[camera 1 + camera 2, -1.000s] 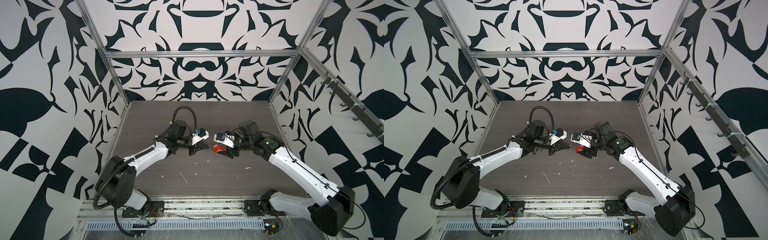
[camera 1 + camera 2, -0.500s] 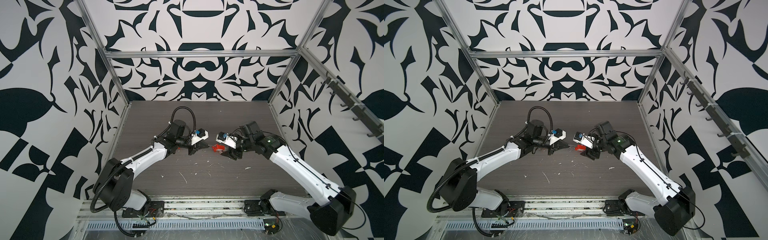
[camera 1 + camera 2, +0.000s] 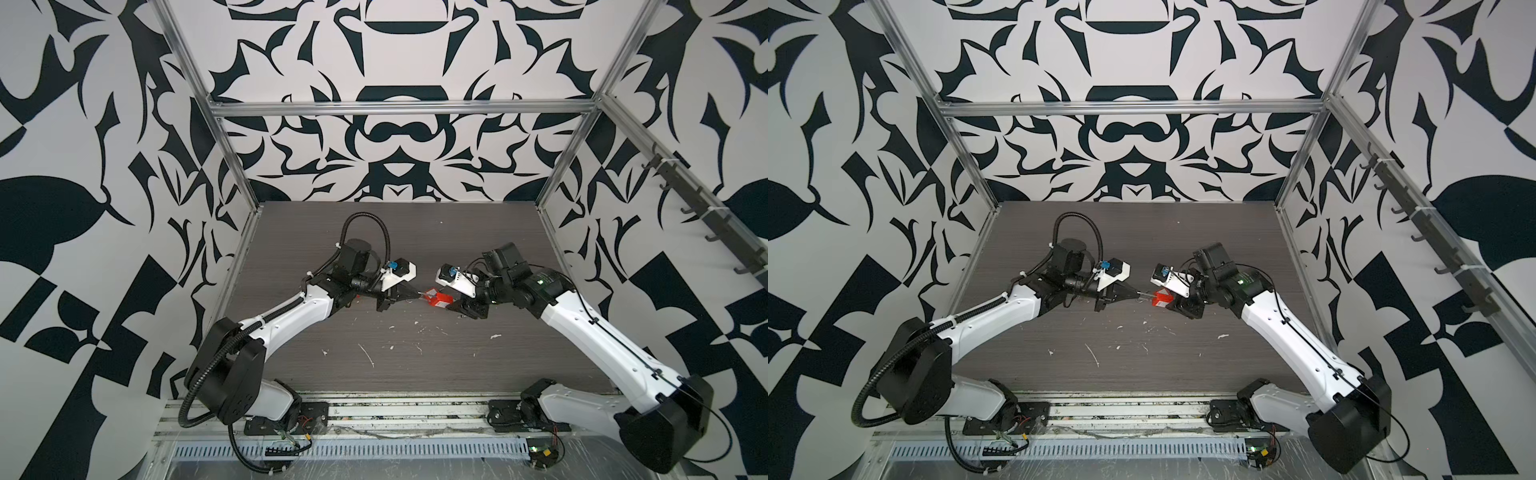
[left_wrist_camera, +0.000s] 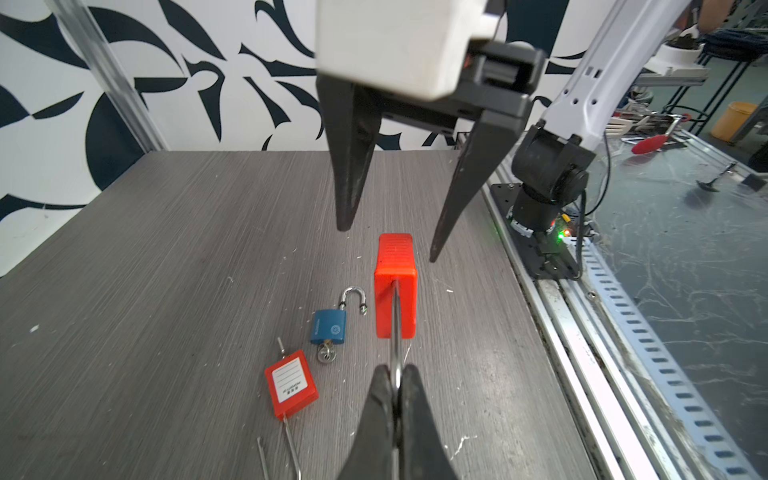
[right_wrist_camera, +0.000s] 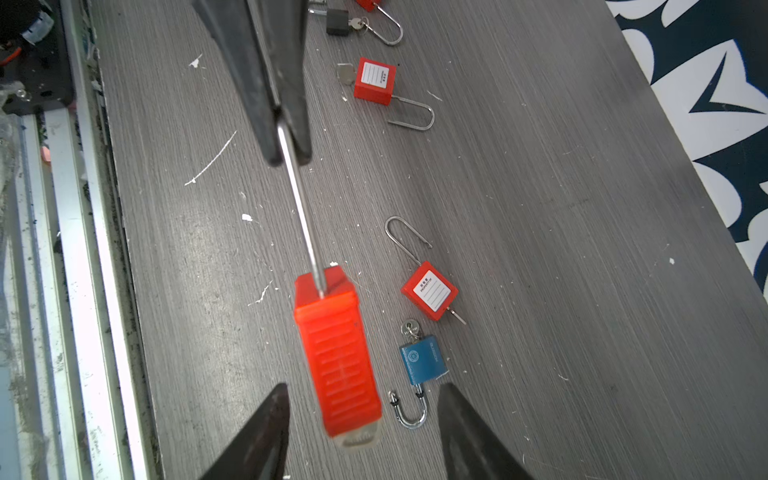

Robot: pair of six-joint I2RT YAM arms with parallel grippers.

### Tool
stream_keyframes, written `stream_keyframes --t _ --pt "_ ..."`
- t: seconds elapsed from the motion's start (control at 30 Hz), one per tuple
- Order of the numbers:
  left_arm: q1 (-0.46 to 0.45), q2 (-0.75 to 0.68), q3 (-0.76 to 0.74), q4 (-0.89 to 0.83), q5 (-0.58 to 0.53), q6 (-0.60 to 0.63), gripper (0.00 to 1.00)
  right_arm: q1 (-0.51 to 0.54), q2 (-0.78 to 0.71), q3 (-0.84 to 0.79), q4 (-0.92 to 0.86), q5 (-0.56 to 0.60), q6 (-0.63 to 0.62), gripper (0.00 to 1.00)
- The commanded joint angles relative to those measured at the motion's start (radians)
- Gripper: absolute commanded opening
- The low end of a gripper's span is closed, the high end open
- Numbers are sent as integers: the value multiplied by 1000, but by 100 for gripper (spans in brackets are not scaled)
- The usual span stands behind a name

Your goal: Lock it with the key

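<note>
Padlock between parted right fingers

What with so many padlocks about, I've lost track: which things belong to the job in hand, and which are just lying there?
In use:
- red padlock, held by its shackle in the shut left gripper
- open right gripper, fingertips near its body

Lying about:
- blue padlock with its key
- red labelled padlock
- another red labelled padlock
- black padlock
</note>
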Motion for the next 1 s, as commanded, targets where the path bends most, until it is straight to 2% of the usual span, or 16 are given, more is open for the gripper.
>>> stream_keyframes --t 0.0,0.13,0.27,0.33,0.7,0.97 --pt "-4 -35 15 24 61 4 0 -3 -16 -1 12 -45 -15 59" --pt "-10 -39 11 23 68 7 0 -2 -12 0 10 -87 -23 55" --pt "-16 -42 4 29 67 9 0 -2 -11 4 1 -180 -21 51" --pt "-19 -43 4 31 67 9 0 -2 -19 -6 11 -210 -25 43" --pt "-20 -41 24 42 104 -25 0 -2 3 41 -59 -240 -68 28" --pt "-18 -18 41 50 124 -86 0 0 15 73 -9 -255 -110 18"
